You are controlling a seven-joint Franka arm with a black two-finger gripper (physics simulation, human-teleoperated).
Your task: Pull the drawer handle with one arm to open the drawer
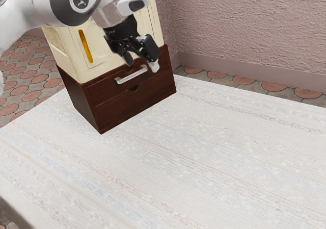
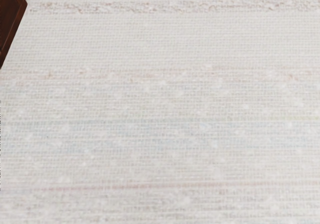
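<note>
On the exterior view's left, the white arm (image 1: 23, 15) reaches over to the brown box (image 1: 79, 96) on the desk (image 1: 204, 142). Next comes the top drawer (image 1: 102, 90), and it looks shut. The silver handle (image 1: 131, 76) is on its front. By the handle's end on that view's right is the black pincer (image 1: 142, 66), with its two fingers wide apart and nothing held. So reaching is nearly done, I think, but grabbing and pulling are both left to do
</note>
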